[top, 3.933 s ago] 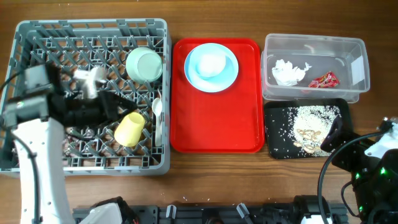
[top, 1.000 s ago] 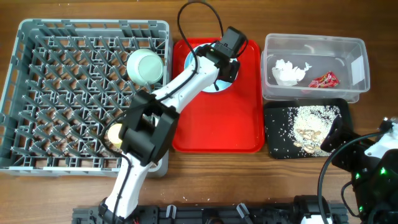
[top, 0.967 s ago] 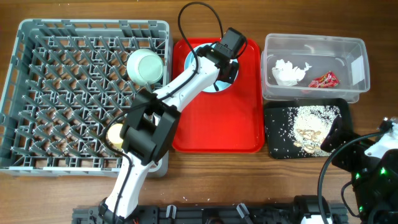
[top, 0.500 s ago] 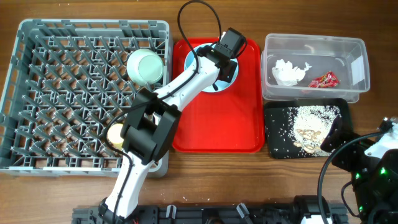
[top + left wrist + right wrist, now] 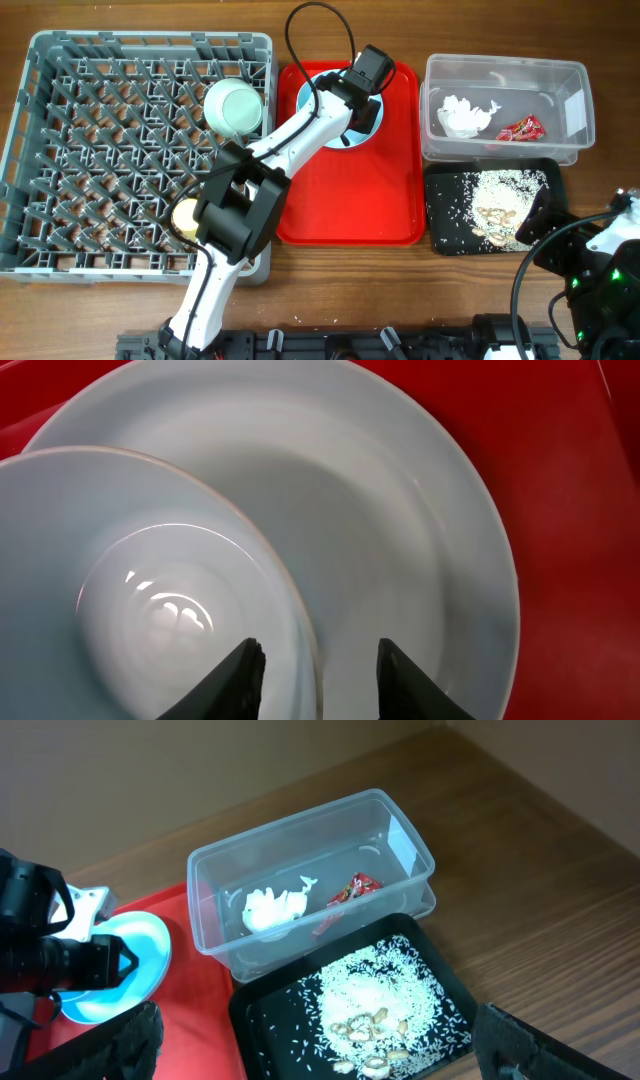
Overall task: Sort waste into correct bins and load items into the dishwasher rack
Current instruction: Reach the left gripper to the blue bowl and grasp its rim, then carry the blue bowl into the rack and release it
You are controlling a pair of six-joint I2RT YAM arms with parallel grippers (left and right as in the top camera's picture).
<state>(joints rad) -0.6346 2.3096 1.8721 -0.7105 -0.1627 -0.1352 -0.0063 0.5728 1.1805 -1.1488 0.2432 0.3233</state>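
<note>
The light blue plate point(image 5: 322, 88) lies on the red tray point(image 5: 340, 200), with a small pale bowl point(image 5: 150, 610) on it. My left gripper point(image 5: 318, 660) is closing, and its jaws straddle the bowl's right rim above the plate point(image 5: 420, 550). My left arm hides the bowl in the overhead view. A pale green bowl point(image 5: 233, 107) sits in the grey rack point(image 5: 90, 150), and the yellow cup point(image 5: 184, 215) shows partly beside my arm. My right gripper point(image 5: 320, 1030) is open and empty above the black tray point(image 5: 260, 1030).
The clear tub point(image 5: 505, 72) holds the white napkin point(image 5: 463, 116) and the red wrapper point(image 5: 522, 128). The black tray point(image 5: 440, 200) holds rice scraps point(image 5: 500, 200). My right arm point(image 5: 590, 260) rests at the table's front right corner.
About four seconds ago my left arm was over the rack; it now reaches the plate on the red tray. Little has moved in the last second, but my left gripper is closing.
</note>
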